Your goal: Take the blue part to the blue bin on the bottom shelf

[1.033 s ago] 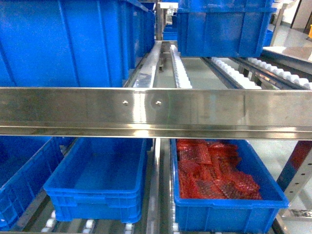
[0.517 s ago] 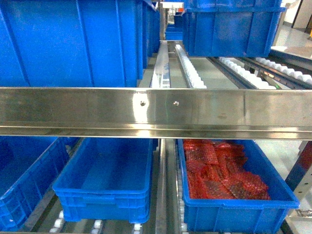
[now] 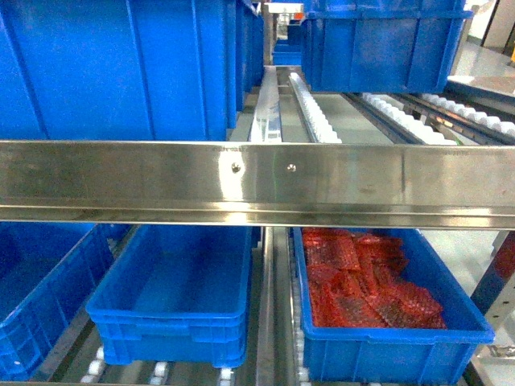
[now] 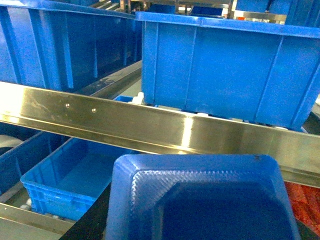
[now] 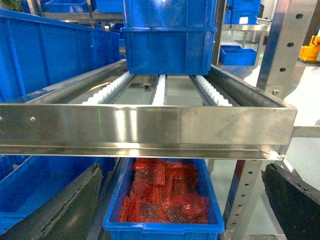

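Before the rack, the left gripper holds the blue part (image 4: 197,195) that fills its view, carried toward the empty bin (image 3: 173,301) on the bottom shelf (image 3: 269,354); the right gripper (image 5: 175,210) hangs open.

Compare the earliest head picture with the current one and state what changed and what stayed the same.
The whole scene slid right in the head view, so the camera swung slightly left; since half a second ago it has barely moved. The empty blue bin, the bin of red parts and the steel rail kept their arrangement. Nothing was grasped or released.
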Robot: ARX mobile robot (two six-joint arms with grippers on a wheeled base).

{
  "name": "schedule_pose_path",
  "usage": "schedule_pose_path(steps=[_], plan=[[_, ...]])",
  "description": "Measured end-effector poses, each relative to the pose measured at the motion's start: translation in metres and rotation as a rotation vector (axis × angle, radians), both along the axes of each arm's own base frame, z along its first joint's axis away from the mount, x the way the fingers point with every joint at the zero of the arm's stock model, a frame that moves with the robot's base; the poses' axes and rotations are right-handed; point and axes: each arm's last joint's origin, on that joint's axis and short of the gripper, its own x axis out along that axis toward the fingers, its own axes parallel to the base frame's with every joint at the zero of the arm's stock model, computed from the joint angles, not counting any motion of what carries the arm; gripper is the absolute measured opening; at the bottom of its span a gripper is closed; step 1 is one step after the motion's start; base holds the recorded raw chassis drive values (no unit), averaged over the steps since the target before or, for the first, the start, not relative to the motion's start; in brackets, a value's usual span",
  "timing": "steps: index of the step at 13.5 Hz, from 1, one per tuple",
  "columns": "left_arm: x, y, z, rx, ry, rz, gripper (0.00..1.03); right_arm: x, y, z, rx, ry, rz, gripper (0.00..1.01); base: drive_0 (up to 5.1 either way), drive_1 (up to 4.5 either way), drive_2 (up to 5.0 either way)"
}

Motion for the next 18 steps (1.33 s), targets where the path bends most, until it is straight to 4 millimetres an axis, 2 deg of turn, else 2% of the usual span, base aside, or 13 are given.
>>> schedule_pose_path(steps=[18], plan=[[0.0,0.0,-0.0001,0.001,0.002,-0.002,0.43,0.0,0.0,-0.0003,0.0,0.003,0.0,0.98,0.0,0.0,0.0]])
